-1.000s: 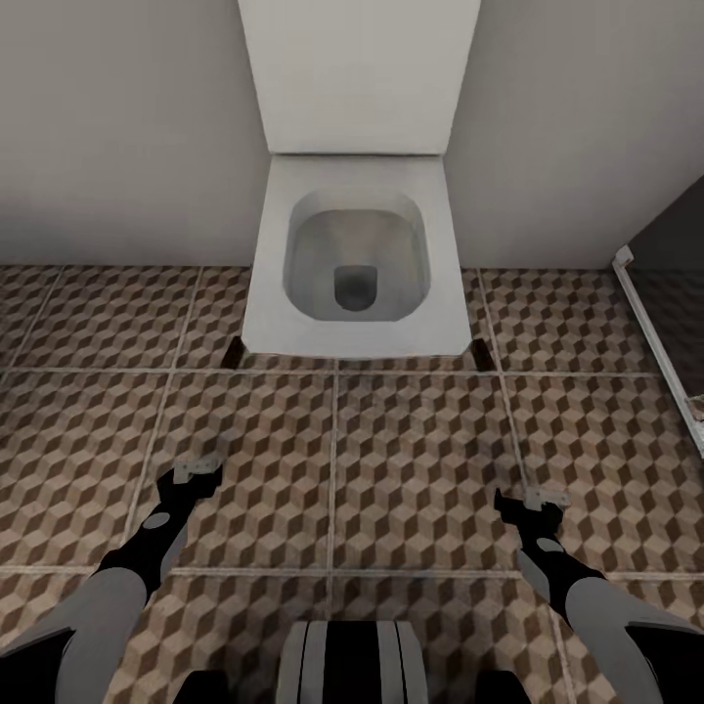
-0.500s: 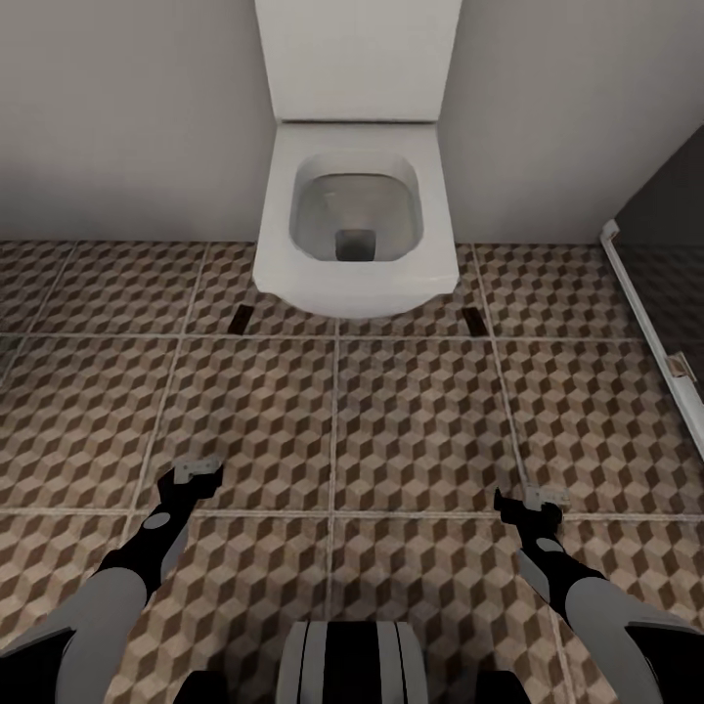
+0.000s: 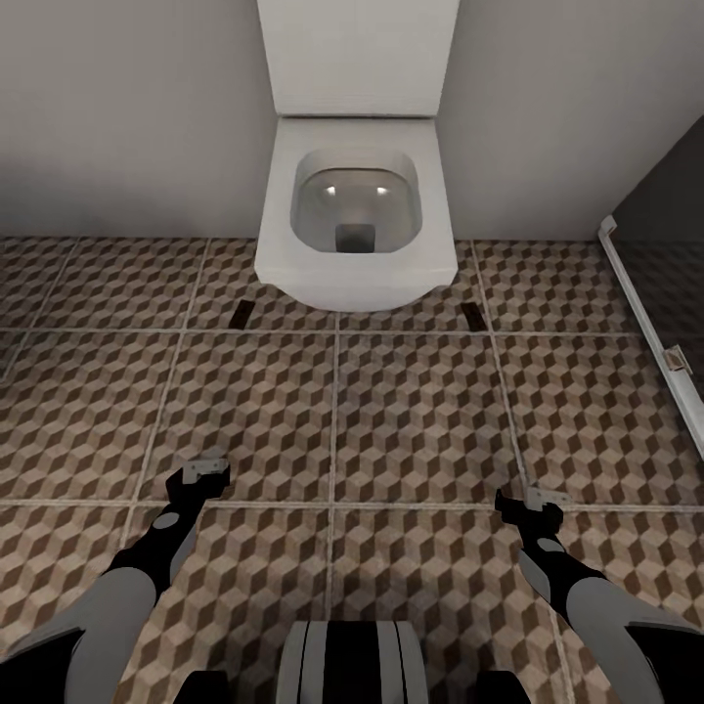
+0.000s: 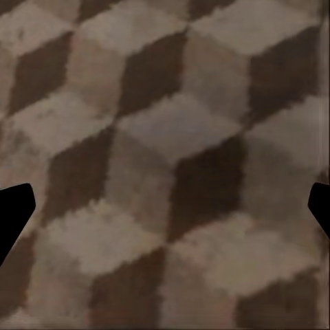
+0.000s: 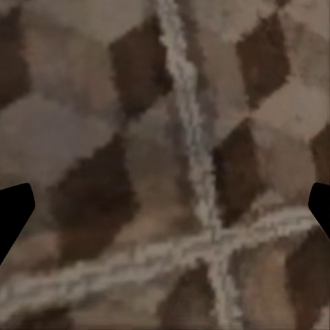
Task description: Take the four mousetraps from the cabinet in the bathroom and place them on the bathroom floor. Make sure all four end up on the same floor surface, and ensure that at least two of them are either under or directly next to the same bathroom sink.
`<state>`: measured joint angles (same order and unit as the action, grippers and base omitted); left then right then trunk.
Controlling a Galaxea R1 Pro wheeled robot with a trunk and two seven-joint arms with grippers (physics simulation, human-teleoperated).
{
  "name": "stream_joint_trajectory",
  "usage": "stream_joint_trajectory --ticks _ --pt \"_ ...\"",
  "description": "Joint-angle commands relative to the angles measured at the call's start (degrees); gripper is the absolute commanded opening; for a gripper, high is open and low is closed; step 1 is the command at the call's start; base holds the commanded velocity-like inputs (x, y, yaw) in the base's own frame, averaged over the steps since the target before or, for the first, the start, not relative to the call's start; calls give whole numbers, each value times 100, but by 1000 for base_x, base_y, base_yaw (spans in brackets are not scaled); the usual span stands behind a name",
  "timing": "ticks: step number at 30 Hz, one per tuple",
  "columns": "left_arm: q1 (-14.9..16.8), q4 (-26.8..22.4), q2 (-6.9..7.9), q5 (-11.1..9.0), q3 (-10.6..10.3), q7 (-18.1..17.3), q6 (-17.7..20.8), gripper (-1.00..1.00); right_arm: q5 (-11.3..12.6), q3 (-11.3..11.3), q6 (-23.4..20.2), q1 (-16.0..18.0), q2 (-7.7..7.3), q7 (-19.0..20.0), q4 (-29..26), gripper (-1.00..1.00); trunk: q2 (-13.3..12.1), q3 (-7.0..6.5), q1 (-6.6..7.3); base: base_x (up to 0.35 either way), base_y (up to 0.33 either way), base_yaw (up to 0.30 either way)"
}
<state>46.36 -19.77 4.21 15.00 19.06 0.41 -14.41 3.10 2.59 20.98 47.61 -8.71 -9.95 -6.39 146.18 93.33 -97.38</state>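
The bathroom floor (image 3: 411, 411), tiled in a brown and beige cube pattern, spreads in front of me. Low over it hangs my left gripper (image 3: 203, 469), open with nothing held. My right gripper (image 3: 538, 501) hangs the same way, open and empty. In the left wrist view, the left gripper (image 4: 165, 213) has its dark fingertips (image 4: 14, 213) at the edges, with bare tile (image 4: 165, 137) between them. The right gripper (image 5: 165, 213) hovers over a crossing of grout lines (image 5: 213, 240). The mousetraps, the cabinet and the bathroom sink are out of view.
A white toilet (image 3: 354, 264) with its lid up stands against the grey wall (image 3: 127, 117) straight ahead. A white-framed glass panel (image 3: 645, 313) runs along the right side. Two small dark marks (image 3: 242, 313) lie on the tiles by the toilet's base.
The whole picture has shifted: the toilet sits higher and looks smaller, so the camera has moved back. The right arm keeps the same pose, while the left has shifted slightly inward.
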Motion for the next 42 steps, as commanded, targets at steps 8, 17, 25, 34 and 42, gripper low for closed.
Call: stream_joint_trajectory --ticks 8,17,25,34,42 --pt "5 1 -107 61 31 -2 -30 100 33 22 29 0 6 6 6 100 1 3 1 -4 0 0" --pt "5 0 -135 56 28 -13 -25 100 33 22 29 2 1 2 6 100 -2 -42 6 0 0 0" --pt "5 -1 -136 56 28 -18 -19 100 33 22 29 1 9 2 6 100 -12 -219 27 0 0 0" --pt "5 -7 -132 50 36 -26 -18 100 30 22 29 1 17 5 6 100 -24 -418 50 0 0 0" --pt "5 -15 -131 48 47 -34 -14 100 21 22 29 2 18 9 6 100 -35 -595 71 0 0 0"
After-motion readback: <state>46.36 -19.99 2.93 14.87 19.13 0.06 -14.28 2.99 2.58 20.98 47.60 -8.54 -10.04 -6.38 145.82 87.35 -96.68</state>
